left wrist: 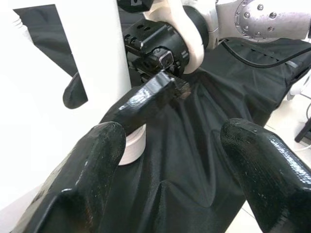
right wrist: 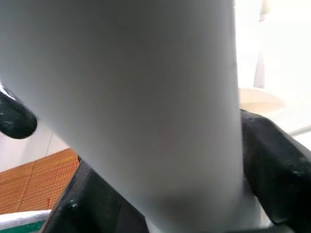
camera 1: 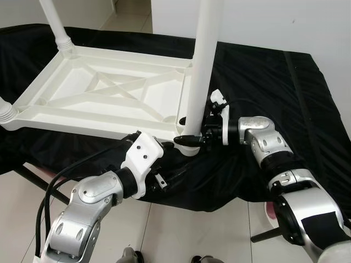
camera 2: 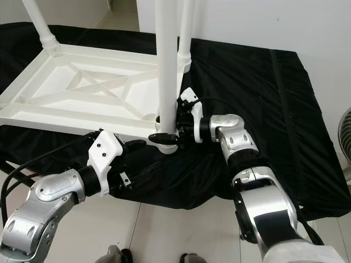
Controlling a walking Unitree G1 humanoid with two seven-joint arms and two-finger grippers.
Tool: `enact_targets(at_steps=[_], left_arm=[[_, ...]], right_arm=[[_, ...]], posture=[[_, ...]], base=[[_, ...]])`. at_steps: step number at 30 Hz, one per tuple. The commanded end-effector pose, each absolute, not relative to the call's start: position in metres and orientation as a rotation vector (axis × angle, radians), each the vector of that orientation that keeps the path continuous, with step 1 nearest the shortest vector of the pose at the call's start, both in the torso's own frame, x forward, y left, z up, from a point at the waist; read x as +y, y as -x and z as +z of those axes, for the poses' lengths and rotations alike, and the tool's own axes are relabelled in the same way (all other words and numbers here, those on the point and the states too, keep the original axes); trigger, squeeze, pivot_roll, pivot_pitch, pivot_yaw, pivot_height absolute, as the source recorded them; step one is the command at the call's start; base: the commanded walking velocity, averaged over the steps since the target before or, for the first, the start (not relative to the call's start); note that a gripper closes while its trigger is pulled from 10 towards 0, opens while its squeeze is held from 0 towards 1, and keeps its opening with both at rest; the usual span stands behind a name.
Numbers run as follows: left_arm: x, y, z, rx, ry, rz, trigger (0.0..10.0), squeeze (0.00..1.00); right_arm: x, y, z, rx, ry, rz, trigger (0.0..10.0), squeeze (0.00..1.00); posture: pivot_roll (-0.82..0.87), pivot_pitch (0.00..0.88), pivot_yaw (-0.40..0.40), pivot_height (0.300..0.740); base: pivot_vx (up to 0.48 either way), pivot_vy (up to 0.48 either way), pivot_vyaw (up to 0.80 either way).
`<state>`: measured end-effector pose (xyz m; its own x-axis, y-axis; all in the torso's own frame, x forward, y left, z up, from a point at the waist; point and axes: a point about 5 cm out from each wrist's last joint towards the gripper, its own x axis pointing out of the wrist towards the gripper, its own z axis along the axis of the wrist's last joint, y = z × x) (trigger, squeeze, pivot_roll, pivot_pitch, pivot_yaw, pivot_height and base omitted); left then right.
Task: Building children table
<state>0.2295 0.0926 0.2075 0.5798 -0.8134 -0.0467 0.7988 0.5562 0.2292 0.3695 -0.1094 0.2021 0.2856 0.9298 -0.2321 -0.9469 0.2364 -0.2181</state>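
Left eye view: the white tabletop (camera 1: 104, 93) lies upside down on a black cloth (camera 1: 274, 93), underside ribs up; a leg (camera 1: 202, 66) stands upright at the near right corner, its foot at the corner socket (camera 1: 186, 141); the right gripper (camera 1: 193, 139) reaches in from the right and pinches the leg low down, just above the socket; the left gripper (camera 1: 156, 181) hangs below the near edge of the top, beside the cloth's drape, holding nothing.

Right eye view: another leg (camera 2: 38, 24) is seated at the far left corner, and one more (camera 2: 185, 33) rises behind the gripped leg.

Left wrist view: the left fingers (left wrist: 87, 165) are spread wide with only cloth between them; ahead, a right finger lies against the leg's base.

Right wrist view: the leg fills the space between the right fingers (right wrist: 272, 165), which press on it from both sides.

By my reading, the step in hand is seating this leg in its corner; the next move calls for keeping the leg upright while turning or pressing it home, and the left gripper could steady the top's edge so it does not slide.
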Motion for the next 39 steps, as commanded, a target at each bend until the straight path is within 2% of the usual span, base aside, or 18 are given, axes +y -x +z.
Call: enact_targets(at_steps=[1, 10, 14, 15, 19, 22, 24, 29, 30, 33, 38, 39], left_arm=[[0.097, -0.232, 0.208, -0.067, -0.239, -0.861, 10.0, 0.0], [0.097, -0.232, 0.208, -0.066, -0.238, -0.859, 10.0, 0.0], [0.097, -0.232, 0.207, -0.063, -0.23, -0.853, 10.0, 0.0], [0.097, -0.232, 0.207, -0.061, -0.226, -0.853, 10.0, 0.0], [0.097, -0.231, 0.206, -0.058, -0.224, -0.854, 10.0, 0.0], [0.096, -0.231, 0.206, -0.053, -0.221, -0.864, 10.0, 0.0], [0.096, -0.231, 0.206, -0.053, -0.221, -0.865, 10.0, 0.0], [0.095, -0.233, 0.205, -0.051, -0.214, -0.87, 10.0, 0.0], [0.095, -0.233, 0.205, -0.051, -0.214, -0.87, 10.0, 0.0], [0.095, -0.234, 0.206, -0.052, -0.212, -0.865, 10.0, 0.0], [0.096, -0.234, 0.206, -0.053, -0.212, -0.864, 10.0, 0.0], [0.096, -0.234, 0.206, -0.051, -0.211, -0.863, 10.0, 0.0]], right_arm=[[-0.106, -0.369, 0.188, 0.101, 0.354, 1.266, 0.0, 0.0], [-0.117, -0.37, 0.167, 0.124, 0.282, 1.064, 0.0, 0.0], [-0.13, -0.369, 0.15, 0.128, 0.253, 0.818, 0.0, 0.0], [-0.135, -0.368, 0.147, 0.126, 0.225, 0.696, 0.0, 0.0], [-0.139, -0.364, 0.144, 0.121, 0.203, 0.583, 0.0, 0.0], [-0.146, -0.356, 0.138, 0.147, 0.139, 0.402, 0.0, 0.0], [-0.146, -0.355, 0.137, 0.15, 0.132, 0.384, 0.0, 0.0], [-0.146, -0.344, 0.13, 0.151, 0.085, 0.077, 0.0, 0.0], [-0.146, -0.344, 0.13, 0.151, 0.085, 0.077, 0.0, 0.0], [-0.146, -0.336, 0.13, 0.144, -0.002, -0.129, 0.0, 0.0], [-0.143, -0.331, 0.132, 0.152, -0.051, -0.217, 0.0, 0.0], [-0.131, -0.328, 0.137, 0.127, -0.063, -0.223, 0.0, 0.0]], posture=[[0.02, 0.169, 0.029, 0.74], [0.01, 0.167, 0.029, 0.74], [0.0, 0.171, 0.024, 0.74], [0.0, 0.173, 0.023, 0.74], [0.0, 0.178, 0.027, 0.74], [-0.01, 0.179, 0.029, 0.74], [-0.01, 0.18, 0.03, 0.74], [-0.02, 0.184, 0.034, 0.74], [-0.02, 0.184, 0.034, 0.74], [-0.02, 0.184, 0.034, 0.74], [-0.02, 0.183, 0.032, 0.74], [-0.02, 0.184, 0.031, 0.74]], base=[[0.0, 0.0, 0.0], [0.0, 0.0, 0.0], [0.0, 0.0, 0.0], [0.0, 0.0, 0.0], [0.0, 0.0, 0.0], [0.0, 0.0, 0.0], [0.0, 0.0, 0.0], [0.0, 0.0, 0.0], [0.0, 0.0, 0.0], [0.0, 0.0, 0.0], [0.0, 0.0, 0.0], [0.0, 0.0, 0.0]])
